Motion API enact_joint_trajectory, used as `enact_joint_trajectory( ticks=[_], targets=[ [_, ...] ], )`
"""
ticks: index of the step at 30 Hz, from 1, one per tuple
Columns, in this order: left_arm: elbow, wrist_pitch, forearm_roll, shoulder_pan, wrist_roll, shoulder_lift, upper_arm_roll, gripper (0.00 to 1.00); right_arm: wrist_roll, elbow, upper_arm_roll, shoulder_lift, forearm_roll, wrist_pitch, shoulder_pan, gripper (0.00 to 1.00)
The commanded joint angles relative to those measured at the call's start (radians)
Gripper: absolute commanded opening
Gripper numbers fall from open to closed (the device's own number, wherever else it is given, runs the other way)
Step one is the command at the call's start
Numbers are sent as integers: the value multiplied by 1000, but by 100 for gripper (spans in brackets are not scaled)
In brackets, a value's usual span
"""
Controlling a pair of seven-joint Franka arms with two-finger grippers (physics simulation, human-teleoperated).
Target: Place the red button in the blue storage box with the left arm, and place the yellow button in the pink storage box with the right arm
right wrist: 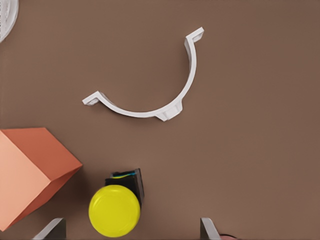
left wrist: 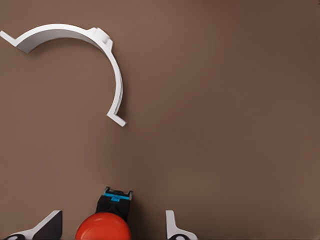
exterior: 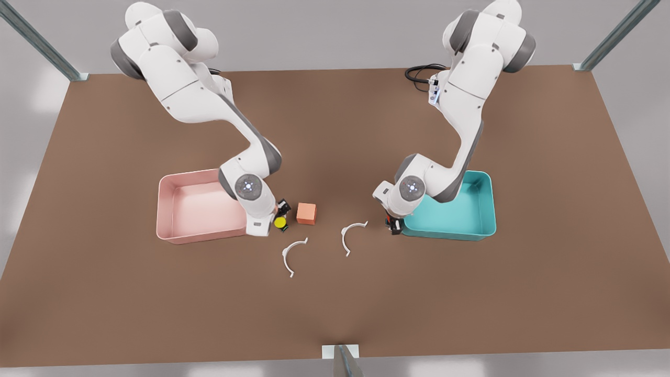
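Brown tabletop: the left gripper [left wrist: 111, 227], fingers spread, straddles the red button [left wrist: 103, 226] just beside the blue storage box [exterior: 471, 220] — likewise the open right gripper [right wrist: 131, 227], yellow button [right wrist: 114, 210], pink storage box [exterior: 183, 209].

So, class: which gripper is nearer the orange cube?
The right gripper. It is down at the yellow button, right beside the cube, fingers open around the button. The left gripper is well across the table by the blue box, open around the red button.

red button [left wrist: 103, 227] and orange cube [right wrist: 30, 172] cut off by frame edges
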Motion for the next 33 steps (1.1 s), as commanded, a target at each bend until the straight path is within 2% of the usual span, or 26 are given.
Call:
enact_joint_trajectory(
  ticks=[1,2,4,5,6,8,12,15,17,19,20,23,24,25,26,27,28,30,31,32,33],
  targets=[
    [2,17,1,3,217,9,0,100,-303,10,1,11,0,96,-5,100],
    [2,17,0,3,217,18,0,96,-322,13,-1,13,0,96,-5,100],
    [2,18,0,3,217,31,1,70,-332,19,-1,28,-24,97,-2,100],
    [2,20,0,3,217,31,3,59,-333,19,-1,39,-27,97,0,100],
    [3,23,1,3,217,31,3,53,-335,19,-1,40,-30,97,0,100],
    [3,23,0,3,217,34,3,46,-333,22,-1,48,-72,97,5,100],
    [14,18,-3,3,211,18,3,42,-333,1,-1,63,-72,111,12,100],
    [17,12,-10,-2,159,-43,-3,42,-333,12,-1,71,-72,114,17,100],
    [17,12,-89,-4,147,-110,-5,42,-332,13,-2,83,-86,116,18,100],
    [15,-77,-98,13,155,-196,0,42,-332,15,-3,97,-86,140,18,100],
    [3,-158,-98,67,257,-244,0,42,-332,13,-3,100,-86,143,20,100],
    [-166,-183,-98,134,423,-363,4,43,-326,13,-3,122,-129,169,21,99],
    [-235,-184,-98,138,438,-397,5,44,-326,13,-3,122,-130,169,21,86],
    [-288,-184,-98,138,444,-428,5,45,-326,13,-3,125,-130,169,21,80],
    [-307,-202,-98,138,446,-425,5,59,-326,12,-3,126,-130,168,21,80],
    [-304,-210,-98,141,464,-402,5,100,-326,10,-3,131,-130,169,20,78],
    [-275,-212,-97,144,490,-382,6,100,-324,10,-3,133,-130,169,20,73],
    [-244,-212,-120,165,369,-341,8,100,-324,10,-3,133,-130,169,20,72],
    [-232,-212,-161,170,297,-334,15,100,-324,9,-3,133,-130,169,20,66],
    [-203,-213,-235,185,77,-331,21,100,-324,7,-3,133,-130,168,20,58],
    [-170,-239,-227,184,-320,-354,23,100,-324,9,-3,133,-130,169,20,41]
  ],
)
